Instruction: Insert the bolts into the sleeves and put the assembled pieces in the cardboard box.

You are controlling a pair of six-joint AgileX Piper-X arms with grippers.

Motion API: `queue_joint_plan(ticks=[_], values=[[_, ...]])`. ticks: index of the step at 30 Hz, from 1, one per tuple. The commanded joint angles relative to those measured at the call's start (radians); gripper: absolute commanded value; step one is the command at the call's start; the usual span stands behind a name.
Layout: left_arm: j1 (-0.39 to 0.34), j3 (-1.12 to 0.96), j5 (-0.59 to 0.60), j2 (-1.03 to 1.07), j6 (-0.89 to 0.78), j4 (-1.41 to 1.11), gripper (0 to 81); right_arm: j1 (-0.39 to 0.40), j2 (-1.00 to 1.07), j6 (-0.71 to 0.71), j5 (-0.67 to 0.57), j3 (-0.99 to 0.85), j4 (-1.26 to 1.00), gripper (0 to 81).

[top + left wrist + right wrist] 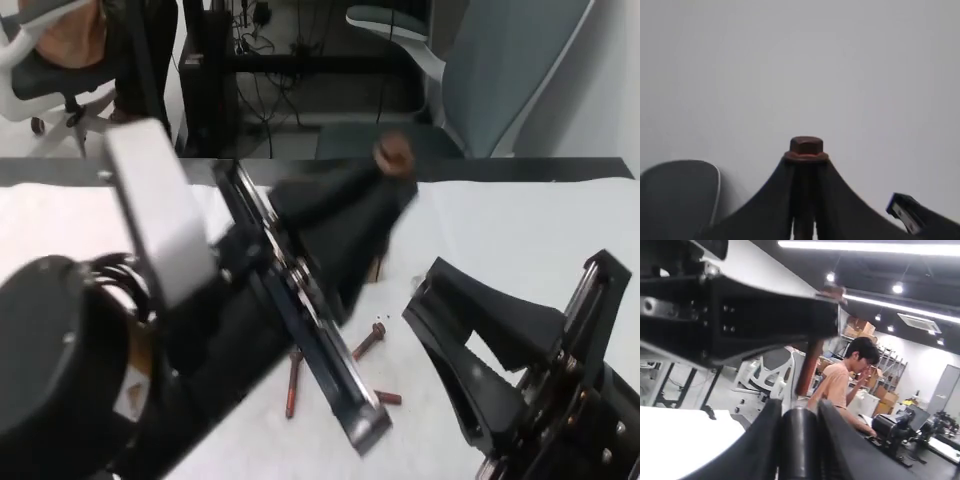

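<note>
The left gripper (806, 164) is clamping a rusty bolt (806, 146), its two black fingers (775, 195) pressing together on the shank just under the hex head, which is standing proud of the fingertips. In the high view this arm is filling the near left and the bolt is sitting raised over the far middle of the bench. The right gripper (800, 412) is gripping a black sleeve (800, 440), which is lying between its fingers (757, 450) with its rounded end poking out past them. In the right wrist view the bolt is hanging tilted beyond the sleeve with its shank end pointing down toward it, and the two are showing a gap; I cannot tell how far apart they are in depth. In the high view the right arm is sitting at the near right, lower than the left. Three loose bolts are lying on the white cloth (520, 230) between the arms: one (292, 385) near left, one (368, 343) in the middle and a short one (388, 397) nearest. A grey chair (500, 80) is standing beyond the far edge of the bench.
</note>
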Motion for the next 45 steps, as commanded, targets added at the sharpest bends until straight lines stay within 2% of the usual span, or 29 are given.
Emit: queue_joint_plan(ticks=[1,6,9,13,17,20,23,28,30,33,37,39,42,45], values=[[0.000,-0.003,0.020,-0.003,0.070,-0.143,1.8,-0.001,-0.008,-0.055,0.038,-0.010,-0.017,0.4],[0.000,-0.003,0.022,-0.003,0.070,-0.144,1.8,-0.001,-0.008,-0.054,0.101,-0.010,-0.021,0.4],[0.000,-0.003,0.022,-0.003,0.028,-0.144,1.8,-0.001,-0.008,-0.054,0.095,-0.010,-0.030,0.4],[0.000,-0.003,0.022,-0.003,-0.122,-0.130,1.8,-0.001,-0.006,-0.054,0.062,-0.010,-0.031,0.4],[0.000,-0.003,0.022,-0.003,-0.125,-0.113,1.8,-0.001,-0.007,-0.024,0.061,-0.010,-0.031,0.4],[0.000,-0.003,0.022,-0.003,-0.125,-0.088,1.8,-0.001,-0.007,0.127,0.103,-0.010,0.023,0.4],[0.000,-0.003,0.022,-0.003,-0.125,-0.040,1.8,-0.005,-0.003,0.336,0.221,-0.010,0.242,0.4],[0.000,-0.003,0.016,-0.003,-0.114,0.162,1.8,-0.056,0.027,0.514,0.311,-0.010,0.516,0.4],[0.000,-0.003,0.002,-0.003,-0.114,0.300,1.8,-0.093,0.043,0.600,0.301,-0.010,0.567,0.4],[0.000,-0.003,-0.078,-0.003,-0.094,0.515,1.8,-0.147,0.067,0.687,0.231,-0.022,0.671,0.4],[0.004,-0.003,-0.245,-0.002,-0.094,0.706,1.8,-0.221,0.097,0.722,0.138,-0.099,0.894,0.4],[0.020,-0.003,-0.307,-0.002,-0.148,0.783,1.8,-0.250,0.115,0.722,0.090,-0.163,1.027,0.4],[0.071,-0.003,-0.308,-0.002,-0.246,0.919,1.8,-0.297,0.154,0.722,0.038,-0.255,1.170,0.4],[0.125,-0.003,-0.289,-0.002,-0.255,1.044,1.8,-0.337,0.217,0.713,0.004,-0.335,1.258,0.4]])
